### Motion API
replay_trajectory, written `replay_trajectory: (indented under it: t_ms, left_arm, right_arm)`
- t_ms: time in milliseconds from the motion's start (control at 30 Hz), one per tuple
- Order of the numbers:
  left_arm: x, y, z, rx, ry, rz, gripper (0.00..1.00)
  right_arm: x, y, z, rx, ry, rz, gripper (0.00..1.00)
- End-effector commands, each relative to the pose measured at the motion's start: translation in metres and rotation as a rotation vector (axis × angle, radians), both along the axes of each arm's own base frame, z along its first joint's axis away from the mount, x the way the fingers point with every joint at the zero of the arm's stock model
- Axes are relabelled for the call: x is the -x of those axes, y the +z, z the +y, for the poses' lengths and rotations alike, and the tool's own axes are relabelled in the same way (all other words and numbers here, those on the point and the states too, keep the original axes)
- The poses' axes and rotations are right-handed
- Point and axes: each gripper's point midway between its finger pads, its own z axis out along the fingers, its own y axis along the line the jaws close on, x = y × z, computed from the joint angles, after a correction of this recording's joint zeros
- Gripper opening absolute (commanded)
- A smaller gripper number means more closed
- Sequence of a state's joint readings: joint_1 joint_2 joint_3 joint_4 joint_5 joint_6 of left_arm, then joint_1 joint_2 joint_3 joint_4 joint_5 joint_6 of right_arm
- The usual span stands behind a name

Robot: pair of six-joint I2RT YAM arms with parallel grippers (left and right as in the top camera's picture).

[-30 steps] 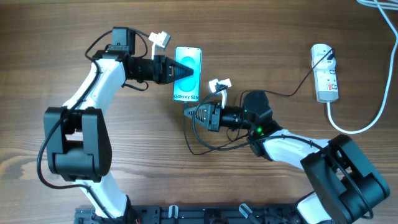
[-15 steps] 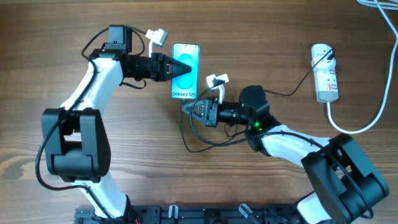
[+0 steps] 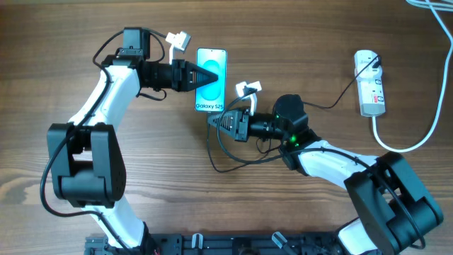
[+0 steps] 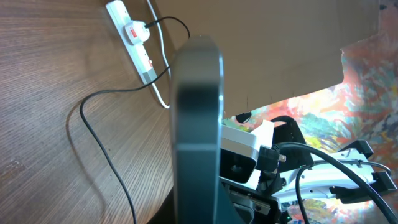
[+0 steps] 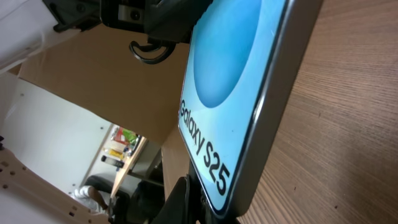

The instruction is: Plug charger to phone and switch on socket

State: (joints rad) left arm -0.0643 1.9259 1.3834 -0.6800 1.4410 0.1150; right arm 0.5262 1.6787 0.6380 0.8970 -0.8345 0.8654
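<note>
The phone (image 3: 212, 59) was held off the table (image 3: 177, 212) by the left gripper (image 3: 203, 78), whose fingers were clamped across its body. The lit screen was turned upward and the end marked "Galaxy S25" was pointed toward the other arm, presumably so that the port end was kept steady and exposed for insertion. The right gripper (image 3: 214, 122) was set just below that lettered end, in line with the phone's long axis. Its jaws appeared drawn together on the small end of the charger (image 4: 81, 113), though the tip itself was hidden and contact with the port could not be judged. From there the thin black cable was looped on the wood under the right arm and led away to the socket (image 3: 371, 92). The socket lay well apart at the table's right edge, with nothing near its switches.
</note>
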Motion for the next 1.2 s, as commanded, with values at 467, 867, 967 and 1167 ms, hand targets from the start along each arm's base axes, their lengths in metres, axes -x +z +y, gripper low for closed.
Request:
replay_trajectory:
  t_ms: [467,867,967,1167]
  left_arm:
    - [0.020,-0.008,-0.012,-0.005,-0.038,0.066,0.04]
    - [0.020,-0.008,-0.012,-0.005,-0.038,0.066,0.04]
    - [0.020,-0.008,-0.012,-0.004,-0.038,0.066,0.04]
    - [0.020,-0.007,-0.012,-0.003,-0.038,0.068,0.04]
  right_arm:
    - [-0.078,0.060,-0.030,-0.058,-0.291,-0.179,0.95]
    - [-0.043,0.033,-0.016,-0.001,-0.070,-0.089,0.91]
    - [-0.036,0.028,-0.015,0.015,-0.032,-0.085,0.82]
    - [-0.035,0.021,-0.015,0.038,-0.029,-0.068,0.53]
